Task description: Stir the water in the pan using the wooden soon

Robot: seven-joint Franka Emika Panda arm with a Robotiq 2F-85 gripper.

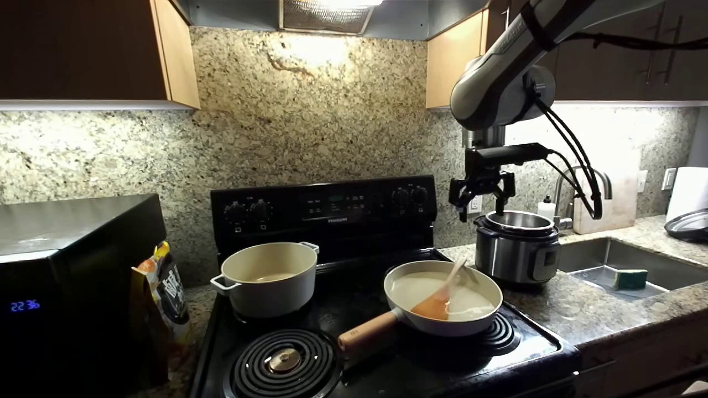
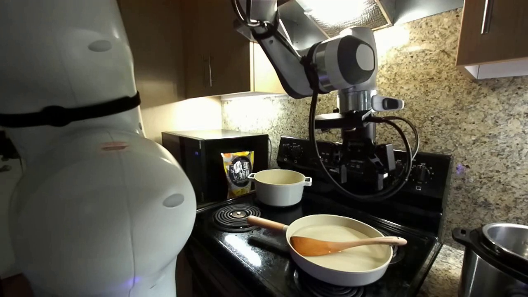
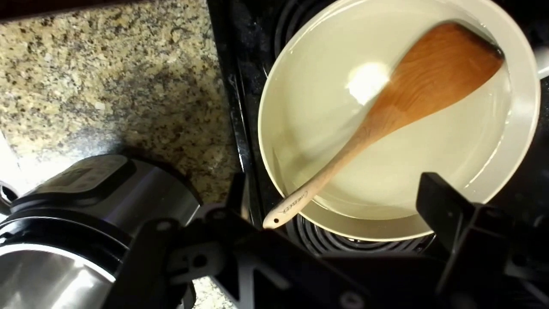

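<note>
A speckled stone wall rises behind the stove, which has a black top with coils set in it. A lit hood hangs above, between dark cabinets. The arm takes up much of an exterior view with its thick white body, and its far end bends down at the wrist. A counter of similar stone runs along one side of the stove, with the sink let into it. The microwave, black and boxy, stands at the opposite side.

On the counter, just beside the stove, is the steel cooker, its inner bowl showing. The pot, pale with two small handles, sits toward the back of the stove. The pan, pale too, rests over a coil on the cooker's side, its wooden handle pointing away from the cooker, and holds water with a bright glint on it. A printed bag stands by the microwave.

The gripper points down, higher than the pan and apart from it, its fingers spread with a wide gap between. The spoon lies slantwise in the pan, broad end down inside near the pan's handle, paler grip across the opposite rim and jutting past it. The sponge, green and yellow, sits in the sink.
</note>
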